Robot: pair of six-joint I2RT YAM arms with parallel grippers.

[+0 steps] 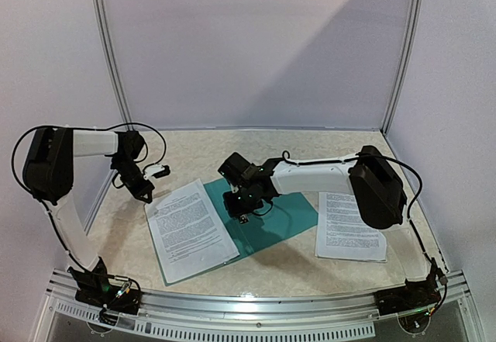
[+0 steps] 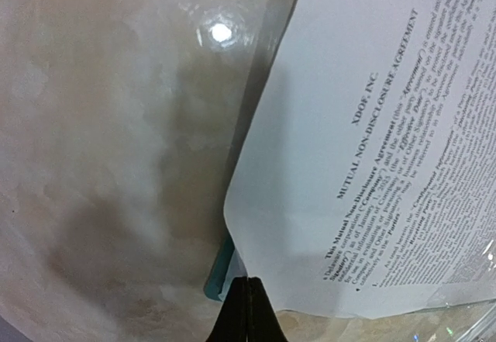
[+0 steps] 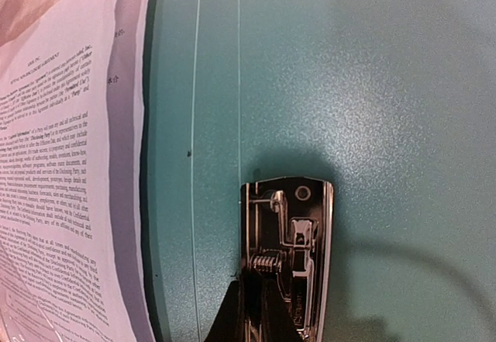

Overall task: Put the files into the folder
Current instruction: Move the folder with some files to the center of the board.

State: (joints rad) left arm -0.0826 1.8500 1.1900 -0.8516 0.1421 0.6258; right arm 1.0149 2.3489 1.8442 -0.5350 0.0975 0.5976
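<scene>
right gripper (image 3: 248, 311) at the folder's (image 1: 294, 214) silver clip (image 3: 287, 257), grip unclear; left gripper (image 2: 248, 302) pinched shut at the sheet's (image 2: 349, 164) corner; the loose files (image 1: 353, 226) lie right of the folder, so your right arm is nearer.
</scene>
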